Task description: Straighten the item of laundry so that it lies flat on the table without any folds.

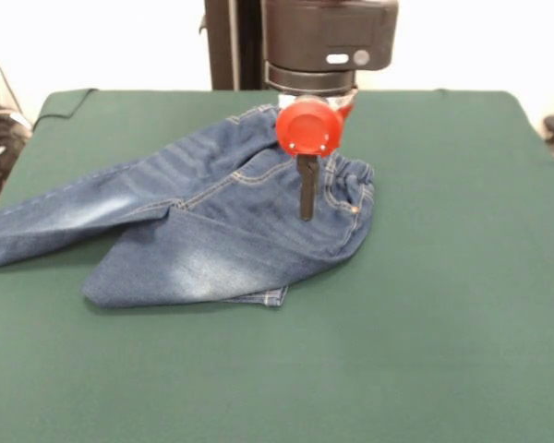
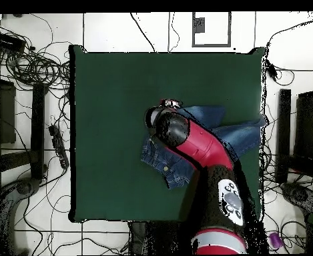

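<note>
The jeans [image 1: 212, 221] lie crumpled on the green table [image 1: 443, 323], left of its middle. One leg stretches out to the picture's left edge. The other leg is folded back under itself, with a hemmed cuff [image 1: 268, 297] peeking out at the near side. The elastic waistband [image 1: 351, 180] is bunched at the right. My gripper [image 1: 307, 214] hangs below a red disc and points straight down, its tip above the cloth just beside the waistband. In the overhead view the arm [image 2: 185, 143] covers the middle of the jeans [image 2: 162, 165] and hides the gripper.
The table cloth [image 2: 112, 100] extends well beyond the jeans on the near and right sides. Cables and dark equipment [image 2: 25, 67] lie on the floor around the table. The robot's pedestal [image 1: 231, 46] stands at the table's far edge.
</note>
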Tool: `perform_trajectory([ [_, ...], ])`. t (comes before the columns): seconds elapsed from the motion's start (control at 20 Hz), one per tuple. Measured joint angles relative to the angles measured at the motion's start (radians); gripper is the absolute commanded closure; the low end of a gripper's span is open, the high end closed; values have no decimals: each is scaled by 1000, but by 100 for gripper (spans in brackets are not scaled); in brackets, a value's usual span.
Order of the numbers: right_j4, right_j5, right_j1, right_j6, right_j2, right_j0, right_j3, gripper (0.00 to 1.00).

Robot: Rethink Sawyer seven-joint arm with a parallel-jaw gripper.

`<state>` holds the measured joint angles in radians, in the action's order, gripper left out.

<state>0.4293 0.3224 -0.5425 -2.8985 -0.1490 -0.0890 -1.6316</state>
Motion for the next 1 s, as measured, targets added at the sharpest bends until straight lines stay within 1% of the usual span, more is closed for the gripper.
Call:
perform_trajectory([
  [0.15,0,5,25,0,-60,49,16,0],
  [0.55,-1,51,72,0,-163,115,45,0],
  [0.75,0,68,91,0,-204,134,58,0],
  [0.8,0,69,107,0,-231,148,67,0],
  [1.0,4,68,144,0,-285,184,84,0],
])
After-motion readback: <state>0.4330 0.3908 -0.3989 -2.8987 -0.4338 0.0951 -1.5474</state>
